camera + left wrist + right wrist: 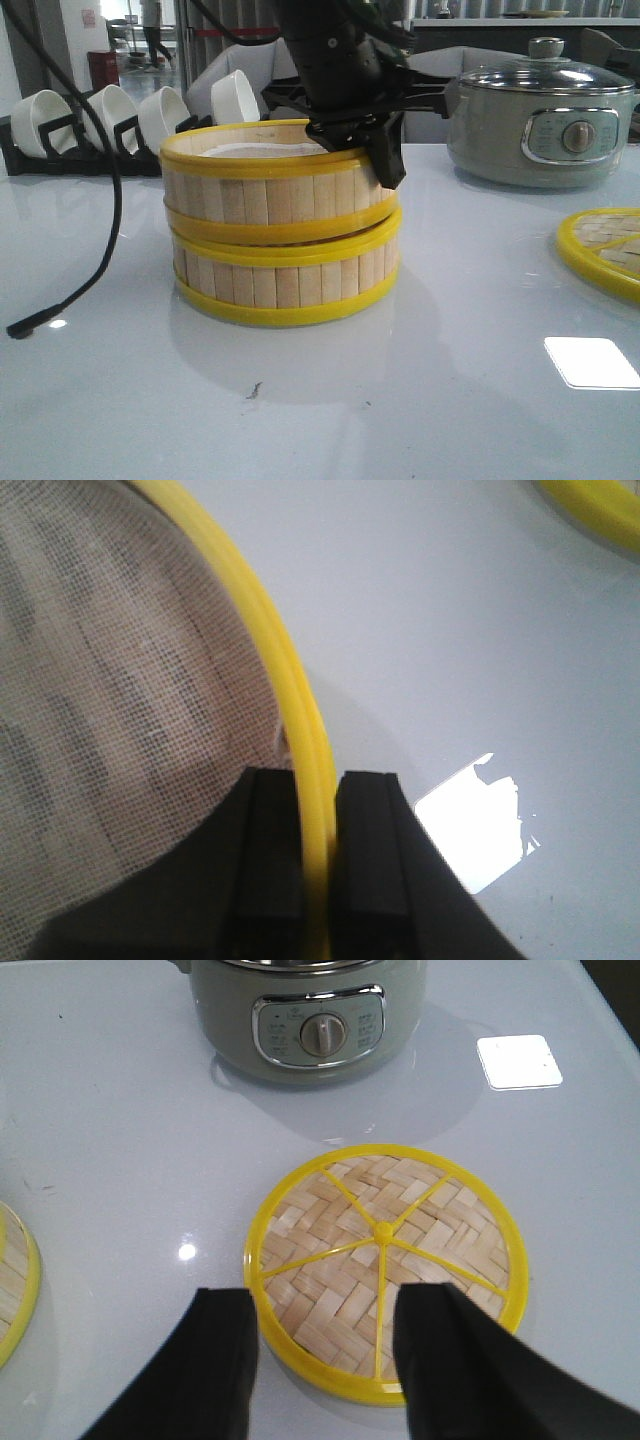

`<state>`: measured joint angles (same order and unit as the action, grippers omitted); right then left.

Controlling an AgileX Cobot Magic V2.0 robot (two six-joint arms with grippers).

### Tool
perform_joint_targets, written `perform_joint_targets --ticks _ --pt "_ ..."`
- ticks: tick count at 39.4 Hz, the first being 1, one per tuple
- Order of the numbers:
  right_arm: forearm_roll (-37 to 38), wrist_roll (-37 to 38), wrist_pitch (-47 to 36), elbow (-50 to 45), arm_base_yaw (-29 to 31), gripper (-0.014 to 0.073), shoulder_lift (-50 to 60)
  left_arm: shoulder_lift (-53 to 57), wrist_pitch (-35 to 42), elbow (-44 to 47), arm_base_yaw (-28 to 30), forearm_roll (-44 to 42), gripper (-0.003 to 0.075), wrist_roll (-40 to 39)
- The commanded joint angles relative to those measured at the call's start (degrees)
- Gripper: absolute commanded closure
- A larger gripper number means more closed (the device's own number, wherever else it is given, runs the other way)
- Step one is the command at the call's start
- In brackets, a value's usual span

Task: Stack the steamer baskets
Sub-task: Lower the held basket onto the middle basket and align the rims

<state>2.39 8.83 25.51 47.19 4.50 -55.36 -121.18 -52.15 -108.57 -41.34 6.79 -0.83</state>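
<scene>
**Seating the upper basket squarely**

The left gripper [322, 860] is clamping the upper steamer basket [275, 185] by its rim, atop the lower steamer basket [285, 280]. Best releasing only once aligned. Right gripper [325, 1360] fingers are hanging apart above the woven lid [385, 1265].

The baskets [282, 235] have yellow rims and pale slats; the lid [386, 1268] is woven, with yellow rim

Black left arm [335, 50], matte black hand [385, 150] with blocky square-tipped fingers [275, 850]
</scene>
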Motion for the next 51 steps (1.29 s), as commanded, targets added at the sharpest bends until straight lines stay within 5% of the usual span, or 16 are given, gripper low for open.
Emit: perform_joint_targets --ticks 1,51 --pt "0.7 -0.5 -4.1 2.1 0.2 0.0171 0.6 4.5 1.6 -2.0 0.0 1.1 0.0635 -0.5" --pt "0.7 -0.5 -3.7 2.1 0.2 0.0171 0.6 4.5 1.2 -2.0 -1.8 1.2 0.0635 -0.5"
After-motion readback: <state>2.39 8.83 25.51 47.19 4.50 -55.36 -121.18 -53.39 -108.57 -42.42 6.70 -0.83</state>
